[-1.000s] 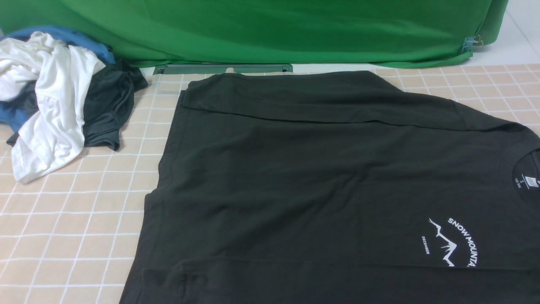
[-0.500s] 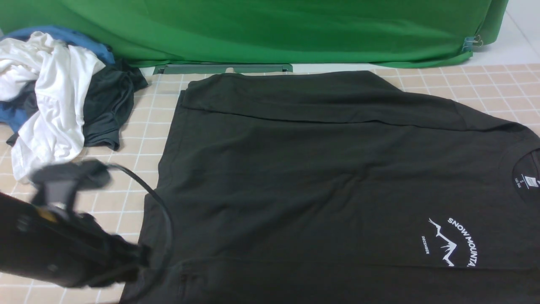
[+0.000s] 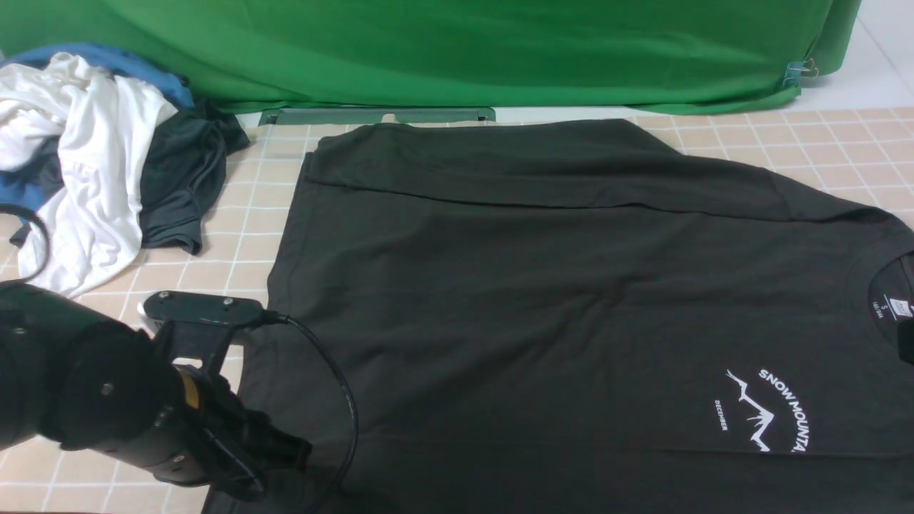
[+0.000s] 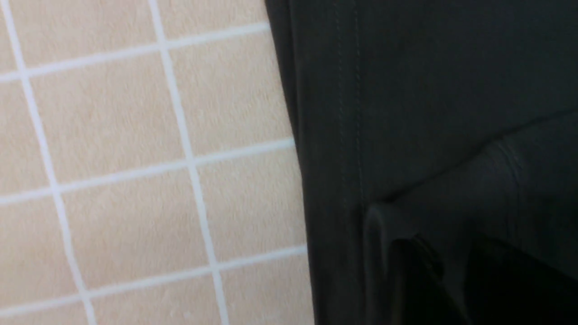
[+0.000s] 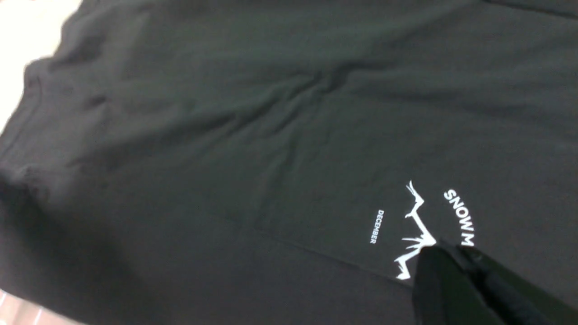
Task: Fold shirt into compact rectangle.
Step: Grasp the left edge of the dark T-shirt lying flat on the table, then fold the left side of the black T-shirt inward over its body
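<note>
The black shirt [image 3: 543,285] lies spread on the checked cloth, collar to the right, with its far side and near side folded in. Its white mountain print [image 3: 767,410] faces up. My left gripper [image 3: 289,453] is low over the shirt's near-left hem corner. In the left wrist view its two dark fingers stand apart over the hem [image 4: 343,135], so the left gripper [image 4: 451,266] is open and holds nothing. My right gripper [image 5: 451,255] hovers shut well above the table, with nothing in it.
A pile of clothes sits at the far left: a white shirt [image 3: 93,157], a dark teal-grey garment [image 3: 182,185] and a blue one [image 3: 128,64]. A green backdrop [image 3: 457,50] closes the far side. Bare checked cloth [image 3: 143,271] shows left of the shirt.
My left arm has come into the front view from the left and advanced to the shirt's near-left hem corner. The shirt has not moved.
</note>
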